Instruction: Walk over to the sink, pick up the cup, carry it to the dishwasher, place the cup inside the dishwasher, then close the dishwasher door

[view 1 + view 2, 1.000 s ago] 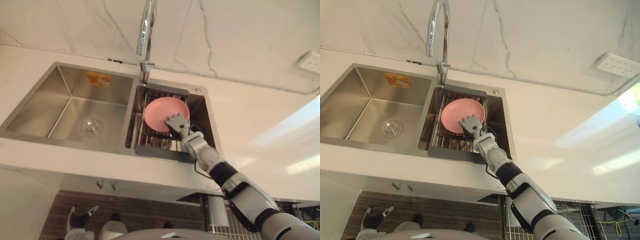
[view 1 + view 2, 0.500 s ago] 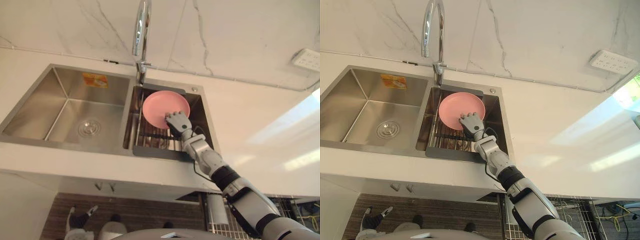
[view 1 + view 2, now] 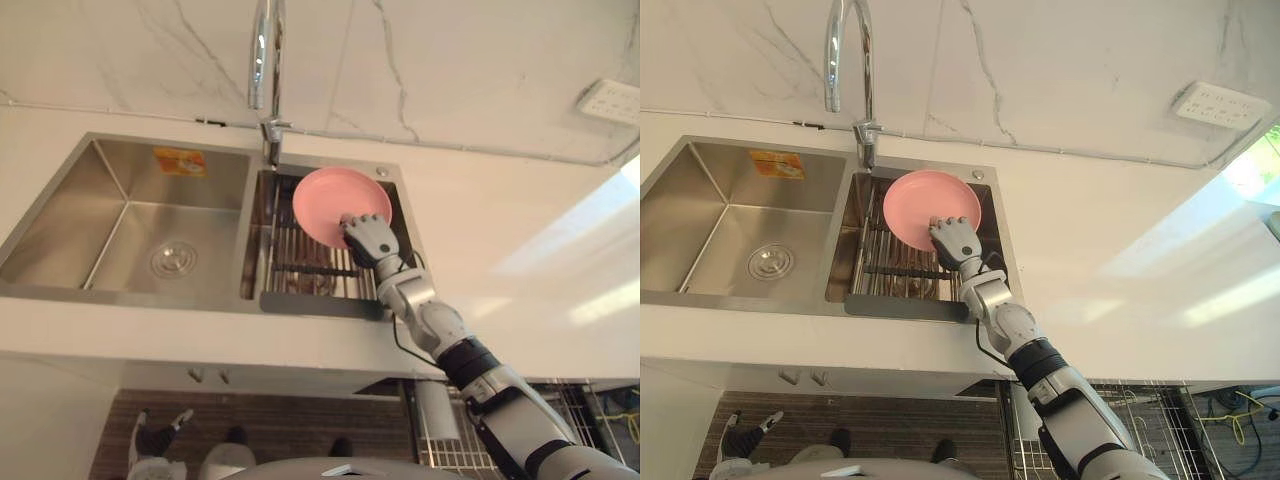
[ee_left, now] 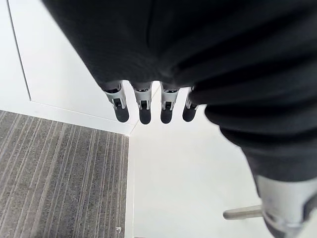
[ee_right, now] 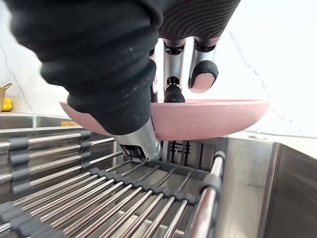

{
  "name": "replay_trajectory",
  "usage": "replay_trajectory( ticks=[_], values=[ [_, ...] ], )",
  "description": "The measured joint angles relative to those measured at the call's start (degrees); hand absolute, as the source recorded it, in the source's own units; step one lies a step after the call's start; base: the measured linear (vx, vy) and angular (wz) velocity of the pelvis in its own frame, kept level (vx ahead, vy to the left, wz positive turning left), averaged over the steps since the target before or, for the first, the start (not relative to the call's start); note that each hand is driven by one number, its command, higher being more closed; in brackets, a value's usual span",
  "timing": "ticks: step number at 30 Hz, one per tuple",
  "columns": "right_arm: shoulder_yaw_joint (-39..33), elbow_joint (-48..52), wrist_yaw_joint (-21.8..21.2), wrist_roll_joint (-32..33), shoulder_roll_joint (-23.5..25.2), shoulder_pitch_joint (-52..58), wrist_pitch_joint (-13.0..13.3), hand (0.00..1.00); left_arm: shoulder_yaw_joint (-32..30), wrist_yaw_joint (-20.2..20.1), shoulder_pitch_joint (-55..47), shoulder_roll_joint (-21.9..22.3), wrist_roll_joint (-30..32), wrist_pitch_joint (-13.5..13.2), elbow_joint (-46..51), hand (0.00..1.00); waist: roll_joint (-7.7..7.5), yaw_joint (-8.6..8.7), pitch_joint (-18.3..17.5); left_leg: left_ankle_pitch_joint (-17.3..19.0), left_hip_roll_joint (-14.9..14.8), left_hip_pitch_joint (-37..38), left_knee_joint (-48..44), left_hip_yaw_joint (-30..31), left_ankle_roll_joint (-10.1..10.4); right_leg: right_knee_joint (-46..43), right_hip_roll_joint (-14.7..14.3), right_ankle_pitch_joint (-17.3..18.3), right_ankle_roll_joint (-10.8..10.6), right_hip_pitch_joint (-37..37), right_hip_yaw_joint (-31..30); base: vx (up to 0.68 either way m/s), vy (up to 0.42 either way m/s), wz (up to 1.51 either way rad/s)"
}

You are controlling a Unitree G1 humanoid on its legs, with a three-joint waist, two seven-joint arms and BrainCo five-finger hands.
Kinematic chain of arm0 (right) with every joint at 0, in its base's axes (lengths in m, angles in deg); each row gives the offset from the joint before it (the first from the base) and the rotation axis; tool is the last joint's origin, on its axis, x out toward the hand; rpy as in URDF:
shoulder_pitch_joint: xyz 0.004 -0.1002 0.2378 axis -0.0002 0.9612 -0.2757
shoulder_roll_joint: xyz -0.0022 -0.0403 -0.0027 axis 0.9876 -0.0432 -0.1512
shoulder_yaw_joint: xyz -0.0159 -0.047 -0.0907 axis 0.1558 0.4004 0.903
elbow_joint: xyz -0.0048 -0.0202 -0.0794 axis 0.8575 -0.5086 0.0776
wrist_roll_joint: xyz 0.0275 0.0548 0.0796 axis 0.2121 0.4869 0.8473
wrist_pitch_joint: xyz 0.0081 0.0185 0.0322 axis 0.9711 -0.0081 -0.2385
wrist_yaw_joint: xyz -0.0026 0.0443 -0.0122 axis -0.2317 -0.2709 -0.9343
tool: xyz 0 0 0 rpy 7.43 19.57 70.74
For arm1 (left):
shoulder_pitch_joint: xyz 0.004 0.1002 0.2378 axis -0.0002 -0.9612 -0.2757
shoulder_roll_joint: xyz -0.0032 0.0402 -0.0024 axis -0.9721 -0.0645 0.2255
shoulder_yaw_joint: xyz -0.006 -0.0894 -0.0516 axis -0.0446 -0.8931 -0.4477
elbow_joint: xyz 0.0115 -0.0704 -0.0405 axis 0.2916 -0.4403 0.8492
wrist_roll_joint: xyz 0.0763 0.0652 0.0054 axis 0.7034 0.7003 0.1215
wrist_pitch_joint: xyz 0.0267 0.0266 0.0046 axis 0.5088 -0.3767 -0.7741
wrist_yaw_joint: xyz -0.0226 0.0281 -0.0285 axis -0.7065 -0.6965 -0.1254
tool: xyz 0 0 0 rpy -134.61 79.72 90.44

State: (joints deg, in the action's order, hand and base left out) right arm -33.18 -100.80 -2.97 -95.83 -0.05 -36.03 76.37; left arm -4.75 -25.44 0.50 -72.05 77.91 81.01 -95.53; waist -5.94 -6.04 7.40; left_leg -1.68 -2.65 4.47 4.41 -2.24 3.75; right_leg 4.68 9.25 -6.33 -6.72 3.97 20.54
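Left hand (image 4: 143, 101) is seen hanging low beside a white cabinet front (image 4: 59, 59), fingers straight, nothing held. Past the bench (image 3: 520, 250) edge, the right hand (image 3: 370, 236) is reached into the right basin of the sink (image 3: 130, 215), with fingers curled over the rim of a pink dish (image 3: 333, 200) and the thumb pressed beneath it. No cup is made out, and the dish is the item gripped. Compared with a second ago, the dish is raised off the wire rack (image 3: 310, 268) and shifted toward the basin's back right corner, so more rack bars are exposed. Pick-up is judged done and the carry to the dishwasher is judged next. The faucet (image 3: 262, 70) is stood just behind, so the lift-out should be kept clear of it.
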Motion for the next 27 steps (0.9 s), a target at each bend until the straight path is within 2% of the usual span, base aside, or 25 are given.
replay_trajectory(
  ticks=[8, 11, 14, 17, 19, 23, 24, 26, 27],
  values=[
    [-5.6, 10.4, 1.1, 2.7, -3.4, 4.0, 0.1, 1.0, 0.1, 0.1, -0.3, -0.1, 0.1, 0.0, 0.0, 0.0, 0.47, 0.88, -0.3, 0.2, -0.3, 0.4, 0.0, -0.9, 0.1, 0.0, -0.3, -0.1, 0.1, -0.1, -1.1, -0.01, -0.002, -0.06],
    [-8.8, 13.6, 1.1, 3.1, -4.6, 5.2, 0.1, 1.0, 0.2, 0.1, -0.8, -0.1, 1.1, -0.5, 0.0, 0.0, 0.75, 1.7, -0.5, 0.2, -0.4, 0.6, 0.0, -1.3, 0.1, 0.0, -0.4, -0.2, 0.2, -0.1, -1.3, -0.03, -0.009, -0.07],
    [-10.9, 16.5, 1.0, 4.5, -8.1, 6.6, 0.3, 1.0, 1.1, 0.1, -2.3, -0.1, 3.7, -1.4, 0.0, 0.0, 1.15, 1.54, -0.7, 0.8, -0.5, 1.9, -0.6, -2.7, 0.2, 0.0, -0.8, -0.5, 0.3, -0.3, -4.1, -0.01, -0.001, -0.31],
    [-10.9, 17.0, 1.0, 5.8, -10.5, 6.4, 1.3, 1.0, 1.9, 0.1, -4.6, 0.1, 5.9, -1.6, -0.3, 0.0, 1.75, 1.27, -1.0, 4.5, -0.5, 1.7, -6.1, -5.9, -0.2, 0.0, -1.7, -1.6, 0.6, -0.9, -9.4, -0.03, 0.019, -0.81],
    [-10.9, 17.0, 0.8, 6.5, -11.6, 6.4, 1.2, 1.0, 1.9, 0.1, -4.7, 0.2, 6.3, -1.8, -0.4, 0.0, 2.4, 1.58, -1.2, 7.9, -0.8, 1.3, -10.8, -6.6, -0.3, 0.0, -2.2, -2.5, 0.8, -1.9, -13.6, -0.09, 0.031, -1.03],
    [-13.9, 17.0, 1.1, 7.2, -12.9, 6.8, 0.8, 1.0, 1.9, -0.6, -4.6, 0.2, 6.5, -2.1, -0.6, 0.0, 3.74, 1.92, -1.2, 15.8, -0.3, -2.0, -22.3, -3.8, -1.1, -2.7, -3.4, -2.8, 1.0, -6.2, -21.6, -0.18, 0.101, -1.19],
    [-16.0, 17.6, 1.2, 7.6, -12.9, 7.4, 0.1, 1.0, 2.0, -1.1, -4.4, 0.1, 6.9, -2.5, -0.5, 0.0, 3.85, 2.73, -0.8, 19.1, 0.0, -4.1, -27.1, -3.9, -1.5, -4.4, -3.9, -1.6, 1.6, -8.8, -22.9, -0.27, 0.171, -1.22],
    [-18.0, 19.4, 1.5, 7.6, -12.9, 9.2, -0.2, 1.0, 2.0, -1.7, -4.2, 0.0, 6.9, -2.1, -0.6, 0.0, 4.72, 3.01, -0.7, 20.1, 0.1, -4.5, -27.9, -4.8, -2.8, -4.5, -4.2, 2.6, 9.8, -10.3, -20.6, -0.23, 0.209, -1.35],
    [-18.1, 20.3, 1.7, 7.6, -12.9, 9.7, -0.2, 1.0, 1.9, -1.7, -4.8, -0.1, 6.8, -1.6, -0.9, 0.0, 6.84, 3.14, -0.7, 18.3, -1.0, -4.2, -25.3, -7.0, -5.6, -5.2, -4.4, 9.3, 14.2, -11.0, -15.6, -0.23, 0.219, -1.73]
  ],
)
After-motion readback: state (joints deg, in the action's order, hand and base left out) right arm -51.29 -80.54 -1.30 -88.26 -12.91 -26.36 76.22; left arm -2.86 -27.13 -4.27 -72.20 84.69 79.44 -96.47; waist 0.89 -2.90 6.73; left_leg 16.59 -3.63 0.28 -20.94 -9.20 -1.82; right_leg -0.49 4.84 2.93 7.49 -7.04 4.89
